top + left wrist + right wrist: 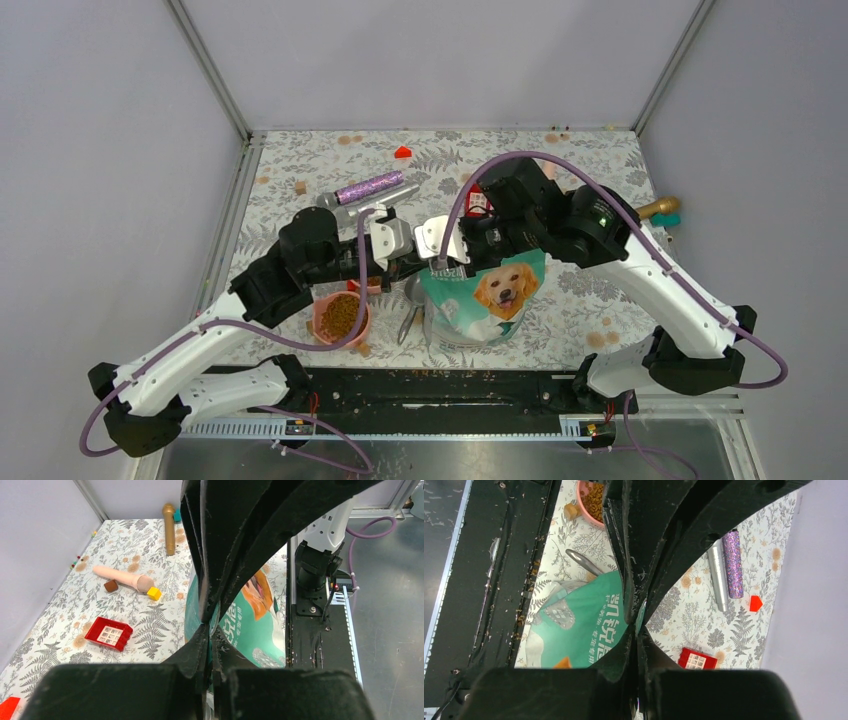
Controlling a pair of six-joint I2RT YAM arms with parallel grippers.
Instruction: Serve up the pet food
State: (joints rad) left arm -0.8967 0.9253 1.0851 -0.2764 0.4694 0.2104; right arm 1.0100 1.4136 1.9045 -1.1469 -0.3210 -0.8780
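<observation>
The pouch (488,300), teal-green and silver with a golden retriever print facing the top camera, sits just right of the pink bowl (317,328), which holds brown kibble (341,316). Its long axis runs from the near base to the far top edge, and it appears to stand leaning. The left gripper (210,630) and right gripper (636,627) are both clamped on that top edge.

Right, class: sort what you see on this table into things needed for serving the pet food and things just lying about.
For the job: teal pouch, kibble, pink bowl, left gripper and right gripper pinching the pouch; perhaps the metal spoon.

Lying about: red block, yellow cube, glitter tube, silver tube, pink cylinder, gold cylinder.
</observation>
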